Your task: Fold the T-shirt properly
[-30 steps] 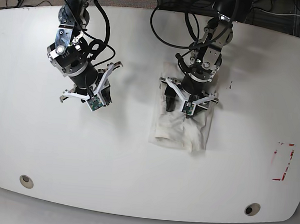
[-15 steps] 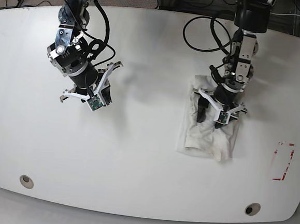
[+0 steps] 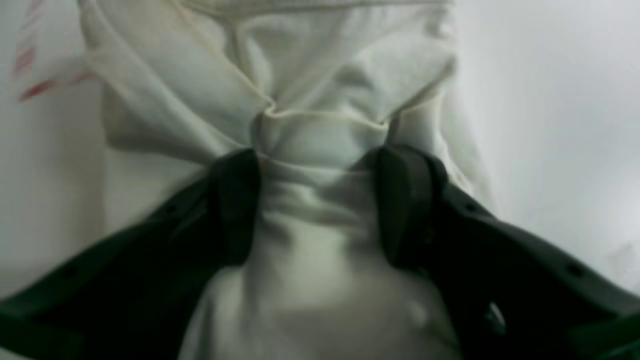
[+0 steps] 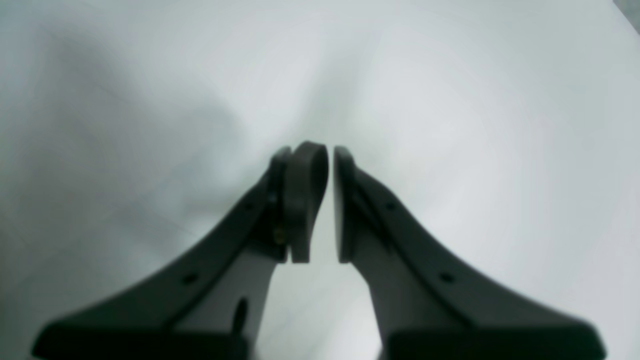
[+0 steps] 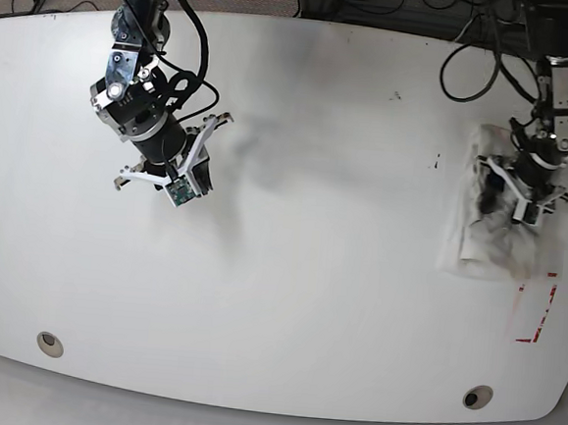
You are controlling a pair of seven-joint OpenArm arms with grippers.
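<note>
- While the left hand [image 5: 511, 199] sits at the base view's far right edge, it is clenched on a gathered ridge of the T-shirt [image 5: 489, 234], and the left wrist view shows cream cloth [image 3: 320, 165] pinched up between the two dark fingers [image 3: 235, 205].
- Folded into a compact bundle, the T-shirt lies on the desk [image 5: 338, 276] directly under and in front of that hand, its long axis running roughly from the desk's far edge toward the near edge.
- Just beyond the bundle's near corner there's a red marking [image 5: 537, 309], and the wrist view catches it too, off to the upper left of the cloth.
- Over on the other side, the right hand [image 5: 183, 180] hovers well apart from the garment; its fingers [image 4: 305, 200] are nearly pressed together with only a slit between them, grasping nothing, only bare desk below.
- My read: the left arm alone has the cloth, so whatever placement or release follows falls to it.
</note>
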